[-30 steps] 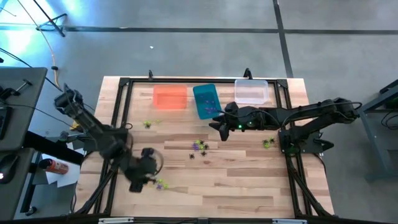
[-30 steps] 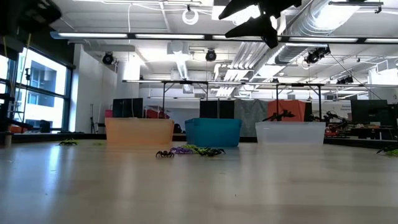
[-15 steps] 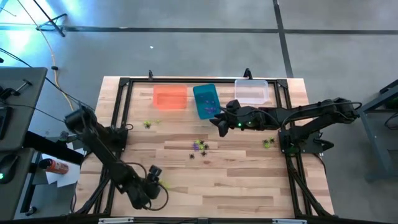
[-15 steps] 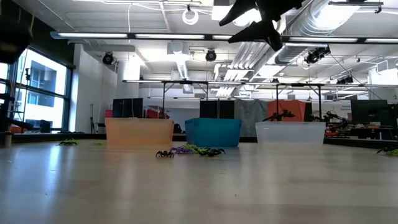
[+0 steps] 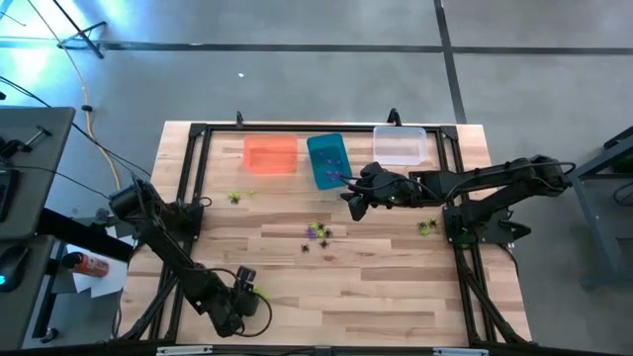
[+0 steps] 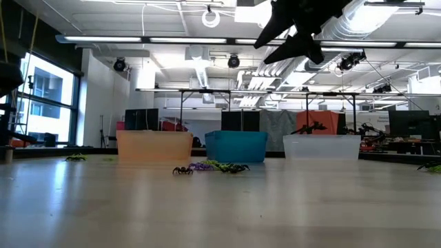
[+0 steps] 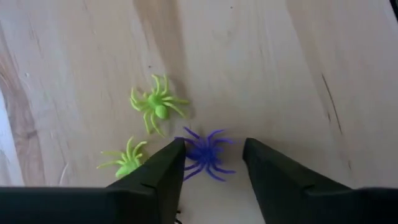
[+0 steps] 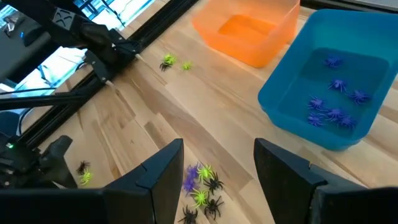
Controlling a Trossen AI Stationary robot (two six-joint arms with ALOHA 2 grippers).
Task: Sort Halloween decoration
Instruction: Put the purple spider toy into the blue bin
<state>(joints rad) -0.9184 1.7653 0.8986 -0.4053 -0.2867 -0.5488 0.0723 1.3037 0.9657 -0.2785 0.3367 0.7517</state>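
The decorations are tiny plastic spiders. In the left wrist view a purple spider (image 7: 205,152) lies on the wood between the open fingers of my left gripper (image 7: 214,155), with two yellow-green spiders (image 7: 157,106) just beyond. That gripper (image 5: 244,295) is low near the table's near-left part. My right gripper (image 5: 353,201) hangs open in the air beside the teal bin (image 5: 327,160), which holds several purple spiders (image 8: 333,112). A mixed pile of spiders (image 5: 316,233) lies mid-table below it.
An orange bin (image 5: 270,155), the teal bin and a clear bin (image 5: 400,146) stand in a row at the far edge. More spiders (image 5: 426,226) lie far-left (image 5: 235,197) and by the right arm's base. A black frame rail (image 5: 185,188) borders the table.
My left gripper has moved toward the table's near edge and come down low over the spiders at the near left. My right gripper has drifted slightly toward the table's right, staying high and open.
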